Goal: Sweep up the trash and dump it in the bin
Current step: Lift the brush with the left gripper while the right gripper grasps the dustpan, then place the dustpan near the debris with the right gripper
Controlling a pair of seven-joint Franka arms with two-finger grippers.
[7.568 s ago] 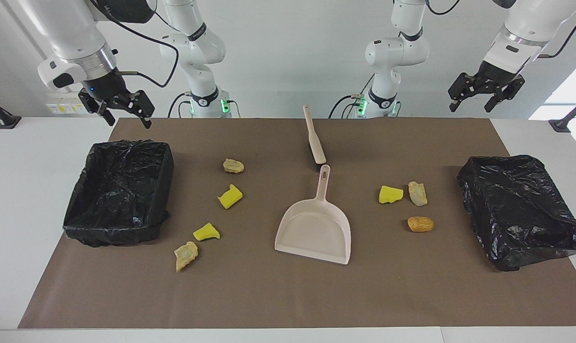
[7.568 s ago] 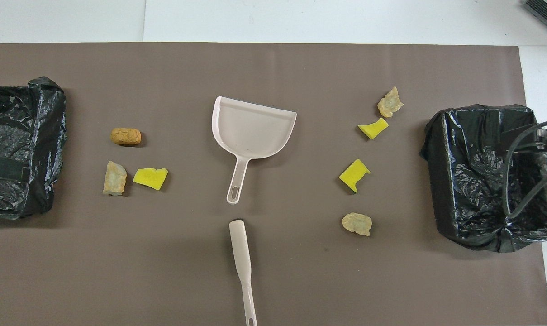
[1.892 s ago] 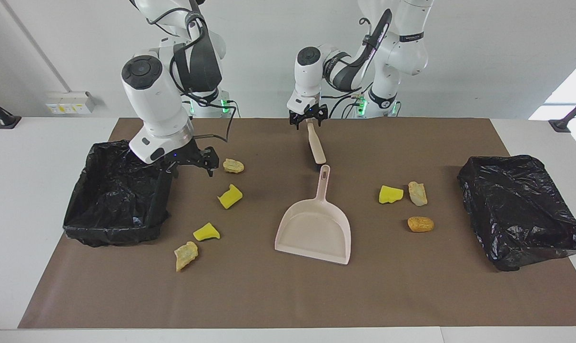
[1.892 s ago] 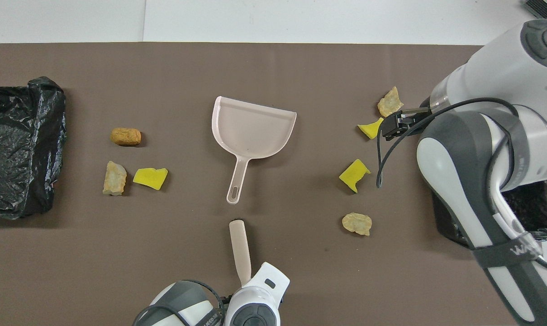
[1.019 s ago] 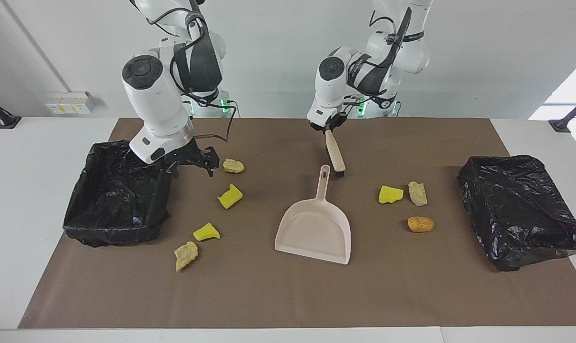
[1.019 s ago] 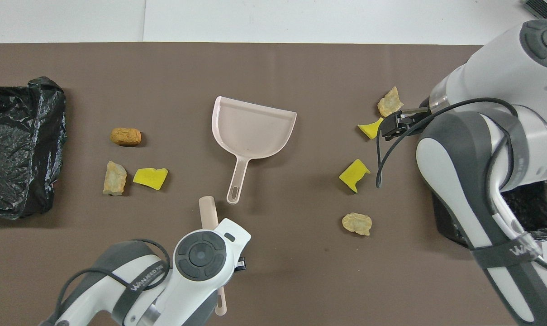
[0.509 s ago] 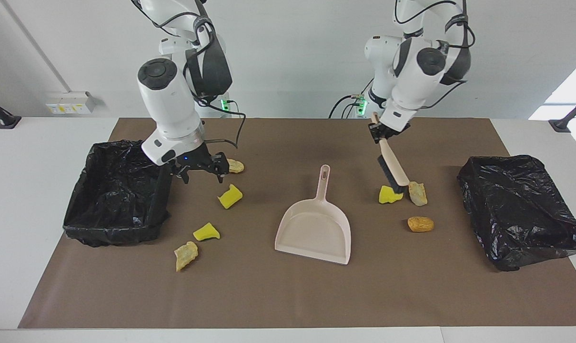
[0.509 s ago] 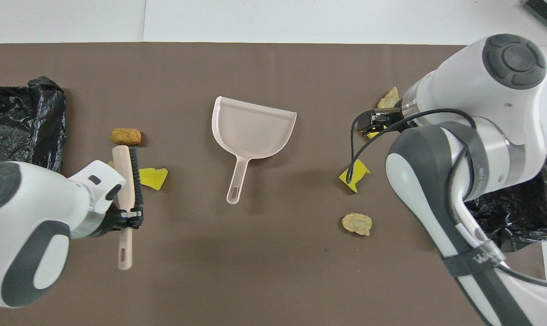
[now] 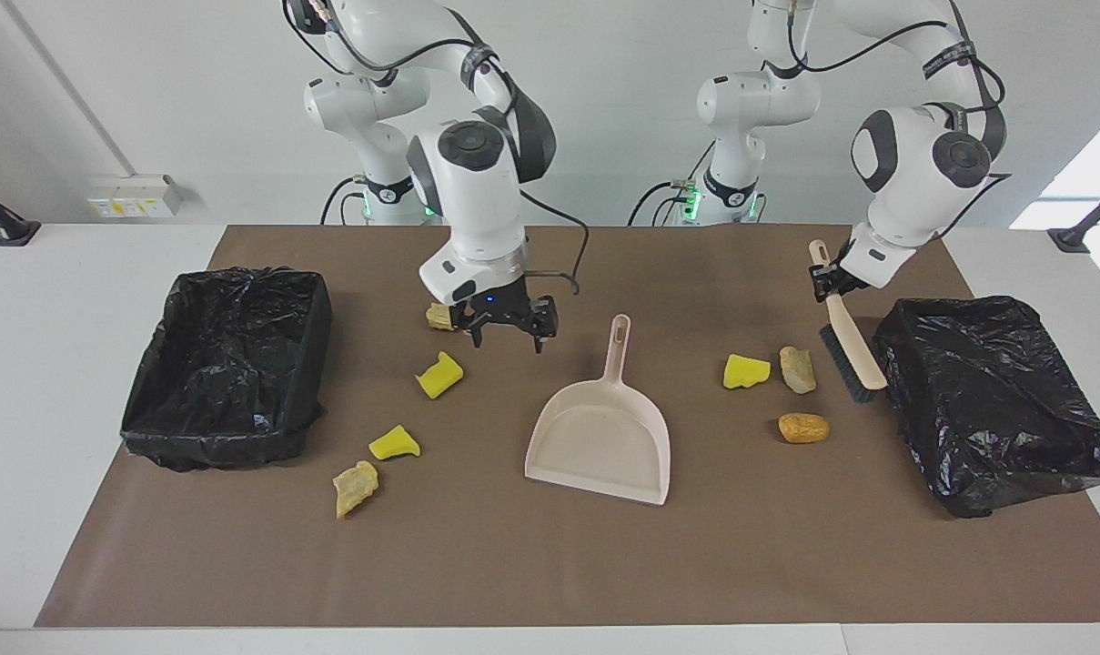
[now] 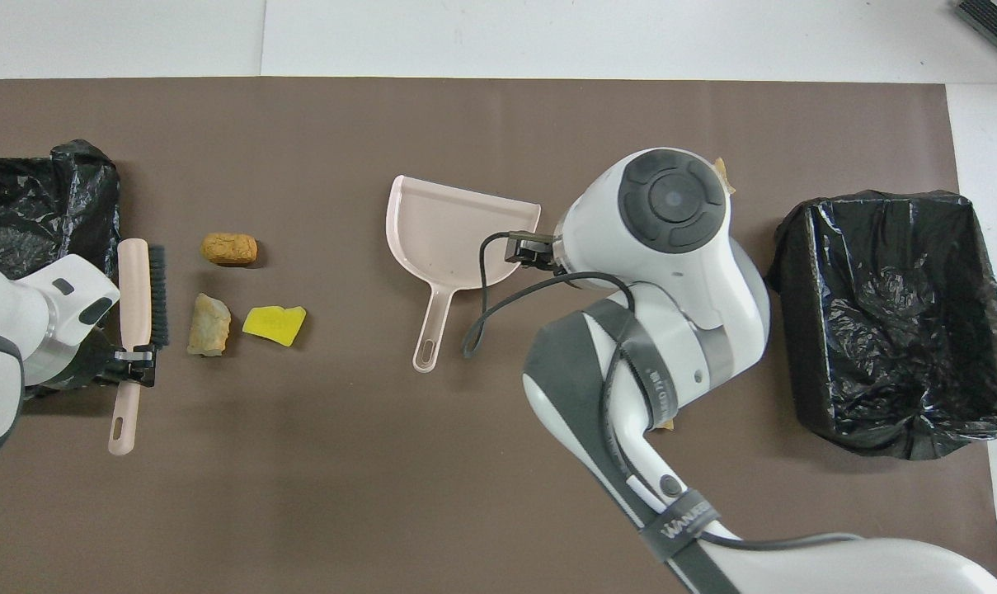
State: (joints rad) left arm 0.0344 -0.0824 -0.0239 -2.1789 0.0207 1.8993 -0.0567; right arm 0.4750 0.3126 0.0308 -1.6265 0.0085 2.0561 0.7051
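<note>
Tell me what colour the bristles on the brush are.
Black, on the pale pink brush that the left gripper holds; clearest in the overhead view.

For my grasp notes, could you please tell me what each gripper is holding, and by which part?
The left gripper is shut on the beige hand brush with dark bristles, gripping its handle partway along. The right gripper is open and holds nothing.

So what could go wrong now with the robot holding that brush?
The left gripper holds the beige hand brush close beside the black-lined bin, so its bristles might snag the plastic. A hard sweep could scatter the three scraps near it, like the orange-brown lump, past the pale pink dustpan. The open right gripper hangs close to the dustpan's scoop and could knock it askew.
</note>
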